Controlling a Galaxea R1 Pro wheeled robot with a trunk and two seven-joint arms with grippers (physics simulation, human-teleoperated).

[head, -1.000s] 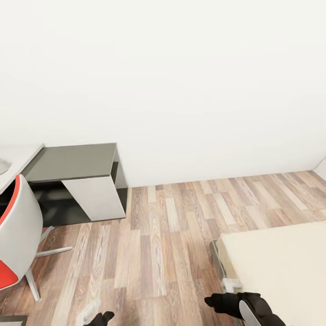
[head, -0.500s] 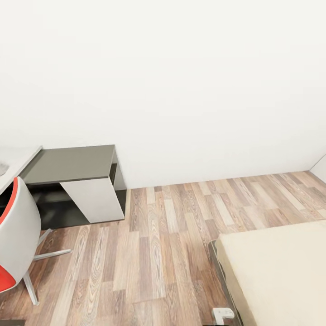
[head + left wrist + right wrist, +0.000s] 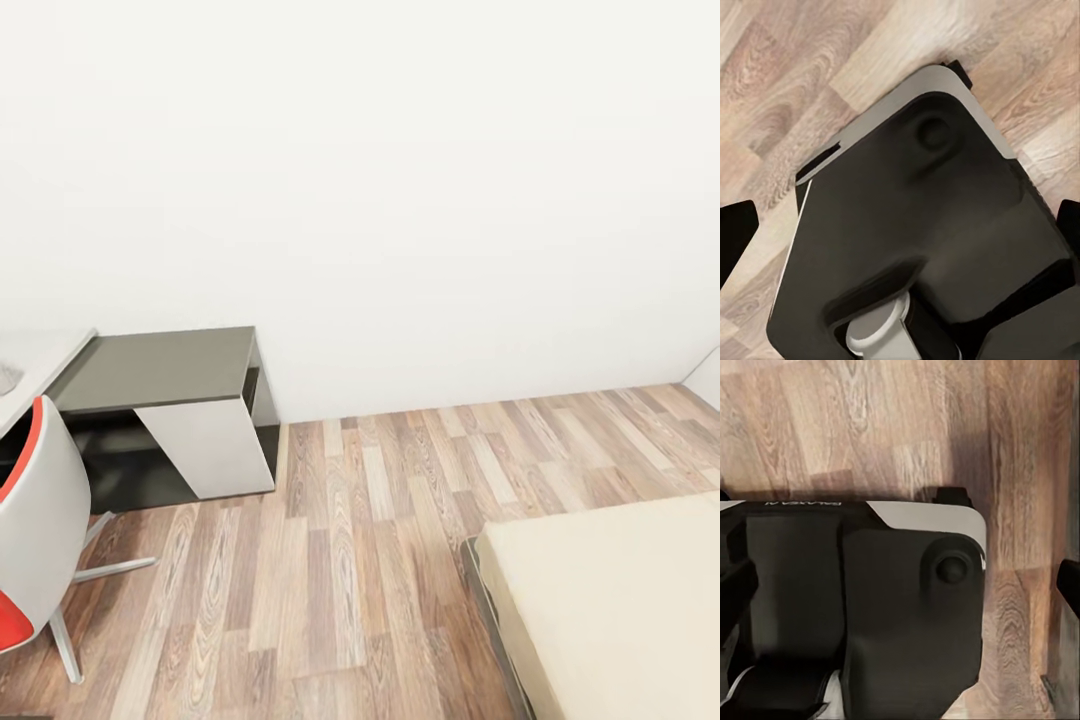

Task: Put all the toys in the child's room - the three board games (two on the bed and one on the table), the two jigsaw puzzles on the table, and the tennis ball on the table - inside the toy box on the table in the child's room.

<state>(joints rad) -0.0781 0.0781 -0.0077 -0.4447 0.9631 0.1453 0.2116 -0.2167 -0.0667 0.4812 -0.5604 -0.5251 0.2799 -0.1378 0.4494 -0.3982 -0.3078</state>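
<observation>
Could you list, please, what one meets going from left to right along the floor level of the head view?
Red-and-grey chair → dark-grey side cabinet → wood plank floor → bed.

Chair [image 3: 35,540]: grey shell, red seat, metal legs, standing on plank floor [image 3: 340,560]. Wall [image 3: 400,200]: plain white, meeting floor at rear. Jaws out of sight, so no placement relative to them.

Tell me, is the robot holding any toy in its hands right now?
No, nothing is held. The left hand and the right hand are both open wide, with nothing between their tips.
</observation>
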